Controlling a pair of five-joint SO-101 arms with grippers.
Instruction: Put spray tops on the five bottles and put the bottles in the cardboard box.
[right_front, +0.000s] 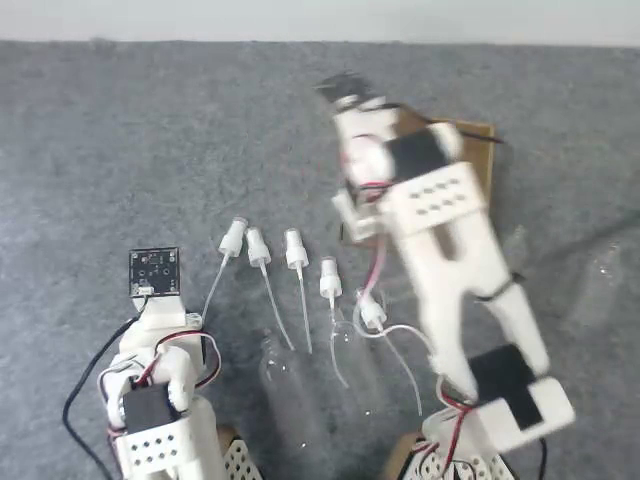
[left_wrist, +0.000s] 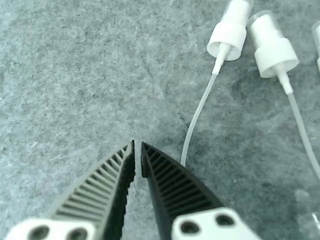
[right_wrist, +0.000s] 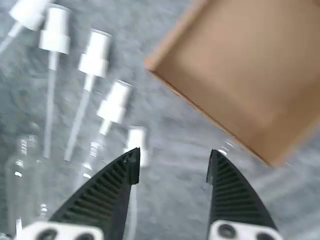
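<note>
Several white spray tops with long tubes lie in a row on the grey carpet, the nearest to the left arm being spray top. Clear bottles lie below them, and another bottle lies at the right. The cardboard box sits at the back right, partly under the right arm. My right gripper hangs open above the carpet between the box corner and one spray top, holding nothing. My left gripper is shut and empty, just beside a spray tube.
The grey carpet stretches wide and bare at the back left. The left arm's base stands at the front left, and the right arm's base at the front right, with cables around both.
</note>
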